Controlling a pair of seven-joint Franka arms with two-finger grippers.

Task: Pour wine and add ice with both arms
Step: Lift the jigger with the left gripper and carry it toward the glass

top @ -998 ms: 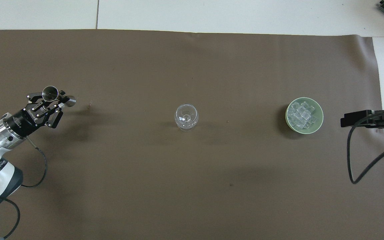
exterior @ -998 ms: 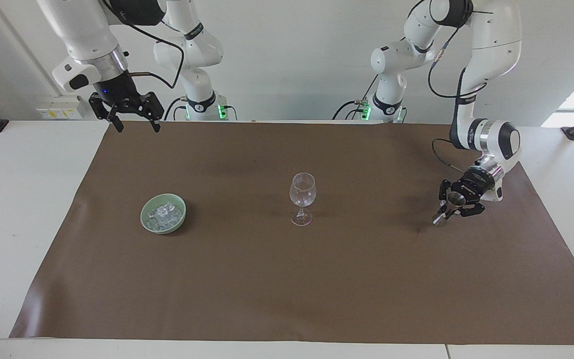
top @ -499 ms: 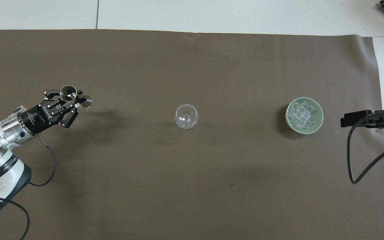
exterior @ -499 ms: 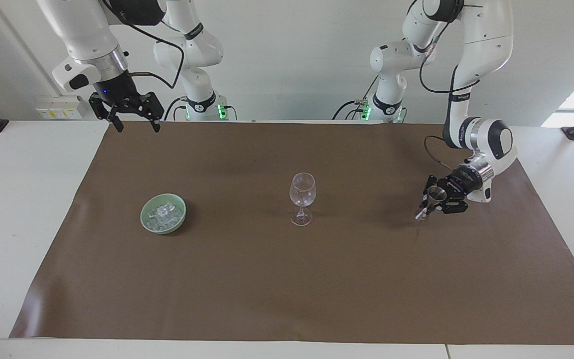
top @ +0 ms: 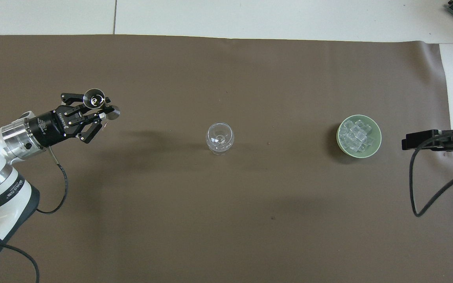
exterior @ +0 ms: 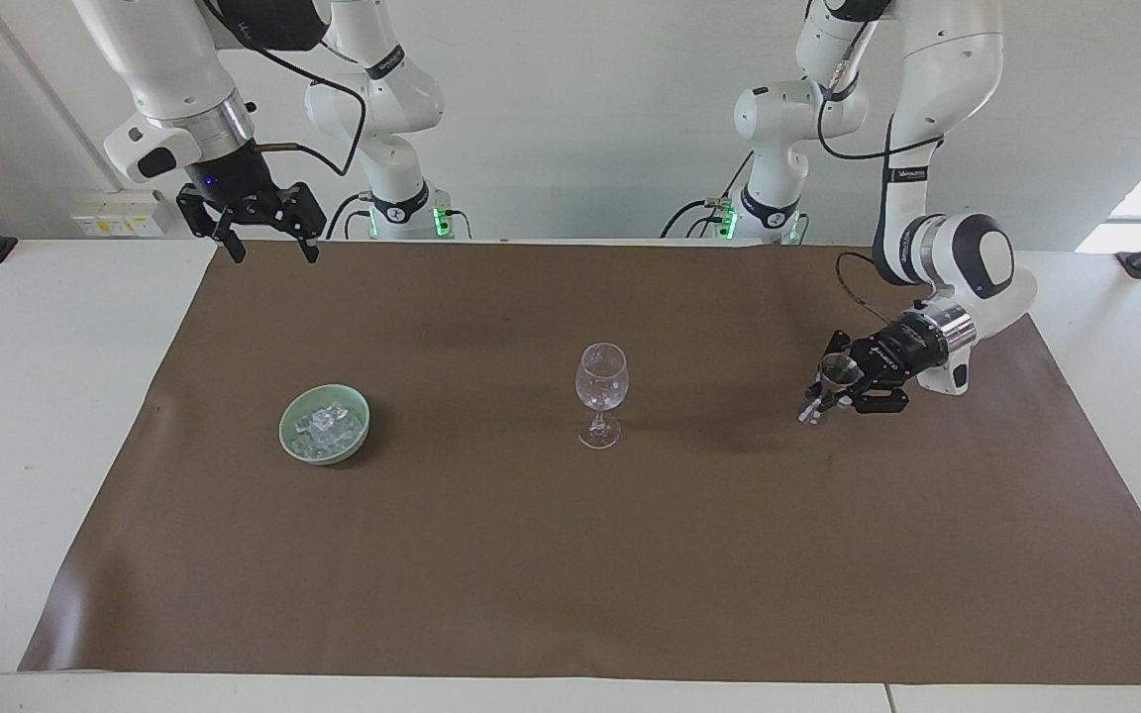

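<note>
I have the left gripper [exterior: 825, 393] up over the brown mat [exterior: 570, 555] toward the left arm's end of the table, clamped on a small metal jigger [exterior: 836, 371], a double-ended measuring cup whose open mouth faces upward in the overhead view [top: 94, 98]. The gripper [top: 102, 114] lies nearly level, pointing toward the wine glass [exterior: 600, 394].

The stemmed glass stands upright near the middle of the mat, well apart from the jigger, and I see it clear in both views [top: 219, 137].

The ice [exterior: 327, 424] sits as a pile of clear cubes [top: 354, 135] in a pale green bowl [exterior: 294, 412] on the mat toward the right arm's end, level with the glass.

My right gripper [exterior: 268, 245] waits high over the mat's right end in the overhead view, its fingers spread wide with nothing between them.
</note>
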